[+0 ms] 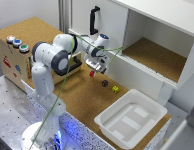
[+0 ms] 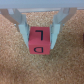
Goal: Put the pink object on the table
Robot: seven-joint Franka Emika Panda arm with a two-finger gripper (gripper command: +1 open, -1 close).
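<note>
A dark cube (image 1: 104, 83), a yellow-green cube (image 1: 115, 89) and a white tray (image 1: 110, 125) are borne by the cork table (image 1: 82, 97).

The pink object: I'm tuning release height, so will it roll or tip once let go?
The pink object looks cube-shaped with flat faces, so it probably settles rather than rolls. It seems rigid, undeformed between the gripper fingers. Being tiny, it is likely light and might bounce slightly on the cork table.

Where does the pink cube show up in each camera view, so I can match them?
Exterior view: the pink cube sits at picture centre, under the gripper, above the table.
Wrist view: the pink cube fills the centre, between the two fingers, with lettering on its face.
Shared landmark: the brown cork table beneath it.
</note>
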